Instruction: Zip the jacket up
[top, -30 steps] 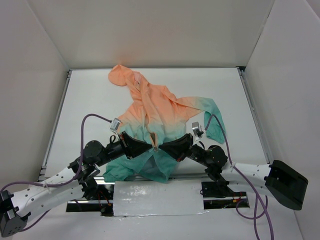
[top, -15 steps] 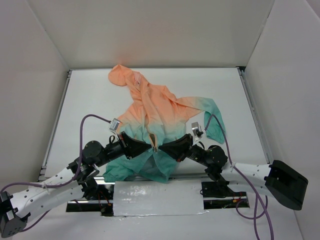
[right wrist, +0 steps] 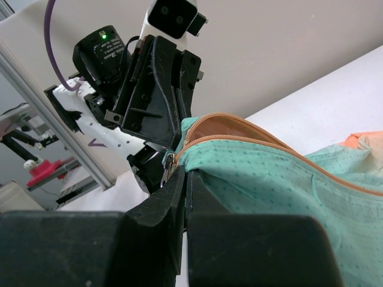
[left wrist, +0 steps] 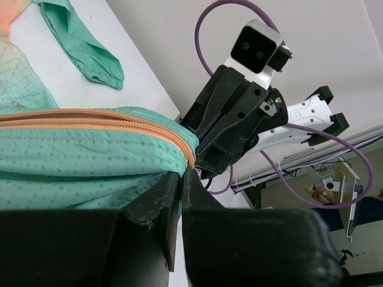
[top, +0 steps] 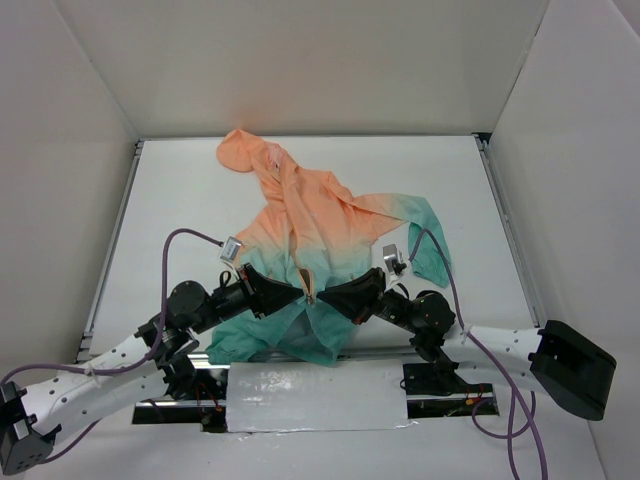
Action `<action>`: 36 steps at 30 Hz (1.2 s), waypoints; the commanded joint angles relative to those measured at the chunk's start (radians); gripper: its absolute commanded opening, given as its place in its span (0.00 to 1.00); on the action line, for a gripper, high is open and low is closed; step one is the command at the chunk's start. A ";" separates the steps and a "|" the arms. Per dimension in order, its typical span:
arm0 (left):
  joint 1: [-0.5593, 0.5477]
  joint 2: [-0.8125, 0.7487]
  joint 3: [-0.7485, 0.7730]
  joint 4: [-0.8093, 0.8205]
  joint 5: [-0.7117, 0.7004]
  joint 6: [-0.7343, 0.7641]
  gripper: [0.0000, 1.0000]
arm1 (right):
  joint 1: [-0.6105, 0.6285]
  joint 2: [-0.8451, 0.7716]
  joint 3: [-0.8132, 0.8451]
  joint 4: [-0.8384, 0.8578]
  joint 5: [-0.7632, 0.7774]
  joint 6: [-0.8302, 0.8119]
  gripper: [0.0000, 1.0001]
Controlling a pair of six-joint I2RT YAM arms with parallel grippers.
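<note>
The jacket (top: 320,215) is spread on the table (top: 200,190) in the middle of the top view, with the peach hood (top: 245,152) toward the upper left of the frame and the teal hem (top: 300,345) at the lower centre, nearest the arm bases. The left tool (top: 297,291) and the right tool (top: 328,293) are brought tip to tip at the lower centre, over the teal part of the front.

In the left wrist view the left tool (left wrist: 181,176) is seen pressed together on the teal edge where the orange zipper (left wrist: 90,116) ends. In the right wrist view the right tool (right wrist: 185,176) is likewise closed on the fabric, with the metal slider (right wrist: 169,163) just beside its tip. Whether the pull tab itself is pinched cannot be told.

The zipper's long axis is seen to run from the tools up the frame toward the hood. A pull away from the bases would therefore be called for, probably by the right tool, with the hem end anchored by the left.
</note>
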 commanded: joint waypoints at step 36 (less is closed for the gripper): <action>0.002 -0.030 0.041 0.036 -0.001 0.012 0.00 | -0.003 0.005 0.042 0.160 0.006 -0.018 0.00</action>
